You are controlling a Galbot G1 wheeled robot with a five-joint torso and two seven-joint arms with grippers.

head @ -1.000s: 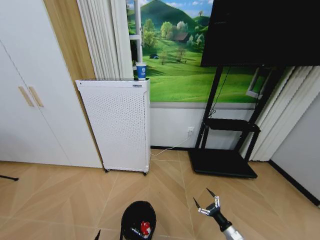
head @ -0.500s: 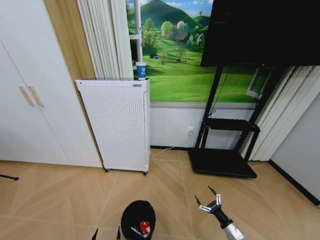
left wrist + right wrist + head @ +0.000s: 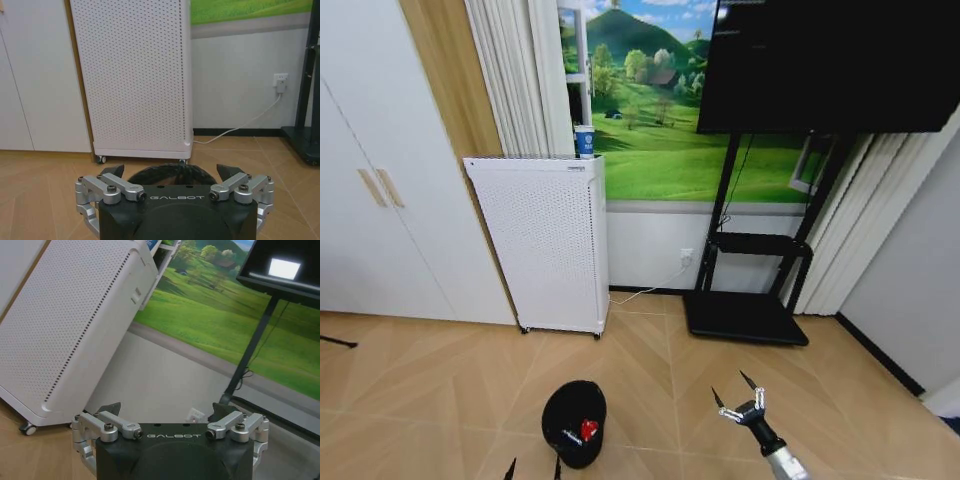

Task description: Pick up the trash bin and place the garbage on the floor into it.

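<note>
Pale herringbone wood flooring (image 3: 440, 380) runs up to a wall carrying a green landscape mural, with a tall white perforated appliance (image 3: 540, 245) standing on castors against it, a blue paper cup (image 3: 584, 141) on the appliance's top, and a black television stand (image 3: 750, 290) to the right. Out on the open floor, in front of the appliance and well apart from it, sits the small black cylindrical trash bin (image 3: 574, 422), upright, with red-and-white litter pieces (image 3: 586, 430) already lying inside it. The left gripper (image 3: 174, 175) hangs just short of the bin's round rim, its fingers spread wide and empty, the dark tips barely reaching into the bottom of the head view. The right gripper (image 3: 738, 393) hovers above bare floor to the right of the bin, also spread open and holding nothing. I would judge tipping the main risk: a finger catching the rim off-centre could knock the light bin over and spill the litter back out. The appliance's white cable (image 3: 650, 290) trailing along the skirting could snag the base if the robot drives that way.
</note>
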